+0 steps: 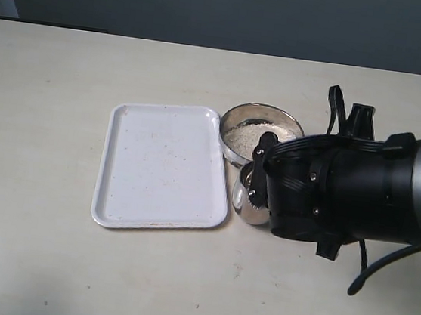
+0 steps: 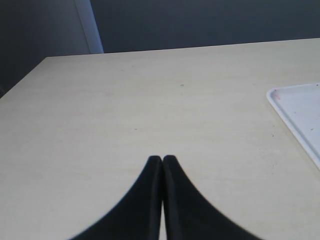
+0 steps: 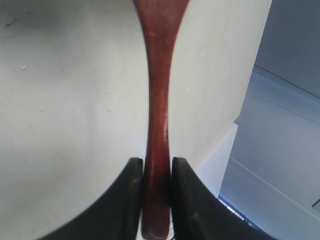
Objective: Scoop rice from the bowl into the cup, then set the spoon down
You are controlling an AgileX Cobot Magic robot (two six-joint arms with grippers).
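See left fingers shut, parked idle over desk; tray beside bowl, likely set-down spot; rice in bowl, cup just in front, half hidden by right arm; right fingers clamped on spoon handle for control.

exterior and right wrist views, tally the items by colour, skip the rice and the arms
silver steel: 2, the bowl and the cup
white: 1, the tray
reddish-brown: 1, the spoon
total: 4
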